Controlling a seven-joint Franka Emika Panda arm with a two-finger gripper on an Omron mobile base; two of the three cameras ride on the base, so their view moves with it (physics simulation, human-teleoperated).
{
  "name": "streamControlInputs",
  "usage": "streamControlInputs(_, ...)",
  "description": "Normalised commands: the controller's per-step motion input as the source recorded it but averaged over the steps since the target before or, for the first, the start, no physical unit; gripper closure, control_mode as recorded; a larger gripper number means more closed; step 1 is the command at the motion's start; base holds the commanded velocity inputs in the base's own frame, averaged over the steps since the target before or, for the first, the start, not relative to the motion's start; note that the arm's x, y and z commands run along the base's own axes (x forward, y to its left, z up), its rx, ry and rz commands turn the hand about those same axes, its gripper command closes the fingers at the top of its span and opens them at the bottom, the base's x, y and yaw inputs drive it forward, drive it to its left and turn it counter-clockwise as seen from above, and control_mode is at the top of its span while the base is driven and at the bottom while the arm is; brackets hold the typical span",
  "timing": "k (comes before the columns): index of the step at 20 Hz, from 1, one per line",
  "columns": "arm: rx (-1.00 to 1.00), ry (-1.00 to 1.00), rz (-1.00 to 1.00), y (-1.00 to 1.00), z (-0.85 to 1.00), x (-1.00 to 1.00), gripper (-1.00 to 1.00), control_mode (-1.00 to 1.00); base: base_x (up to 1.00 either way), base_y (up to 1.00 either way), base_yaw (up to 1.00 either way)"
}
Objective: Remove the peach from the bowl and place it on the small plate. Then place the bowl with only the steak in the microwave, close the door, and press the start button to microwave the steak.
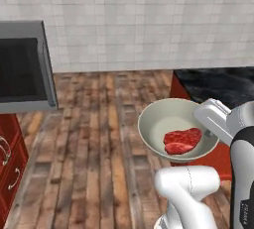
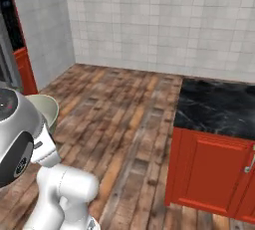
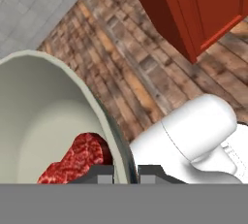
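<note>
The cream bowl [image 1: 168,121] hangs in the air above the wooden floor, tipped a little toward the camera. The red steak [image 1: 182,140] lies alone in its lower part. My gripper [image 1: 208,132] is shut on the bowl's right rim. In the hand view the rim of the bowl [image 3: 43,116] runs between the two tips of the gripper [image 3: 125,172], and the steak [image 3: 77,160] sits just inside. The bowl [image 2: 46,107] peeks out behind the arm. The grey microwave [image 1: 25,69] with its dark front is at the left edge; I cannot tell how its door stands. Peach and small plate are out of view.
A black marble counter [image 1: 218,84] on a red cabinet [image 2: 209,174] stands at the right, close behind the bowl. Red drawer fronts with handles [image 1: 10,166] fill the lower left. Wooden floor [image 1: 94,134] stretches to the tiled wall [image 1: 149,20].
</note>
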Motion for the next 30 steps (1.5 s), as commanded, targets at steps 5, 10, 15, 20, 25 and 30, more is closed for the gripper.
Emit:
streamControlInputs(5, 0.00, 0.00, 0.00, 0.00, 0.00, 0.00, 1.00, 1.00, 0.59, 0.52, -0.46)
streamControlInputs(10, 0.00, 0.00, 0.00, 0.00, 0.00, 0.00, 1.00, 1.00, 0.90, 0.33, -0.23)
streamControlInputs(15, 0.00, 0.00, 0.00, 0.00, 0.00, 0.00, 1.00, 1.00, 1.00, 0.04, 0.04)
streamControlInputs(20, 0.00, 0.00, 0.00, 0.00, 0.00, 0.00, 1.00, 1.00, 0.98, 0.01, 0.32)
streamControlInputs(25, 0.00, 0.00, 0.00, 0.00, 0.00, 0.00, 1.00, 1.00, 0.65, 0.11, 0.63)
streamControlInputs(30, 0.00, 0.00, 0.00, 0.00, 0.00, 0.00, 1.00, 1.00, 0.61, 0.00, 0.67)
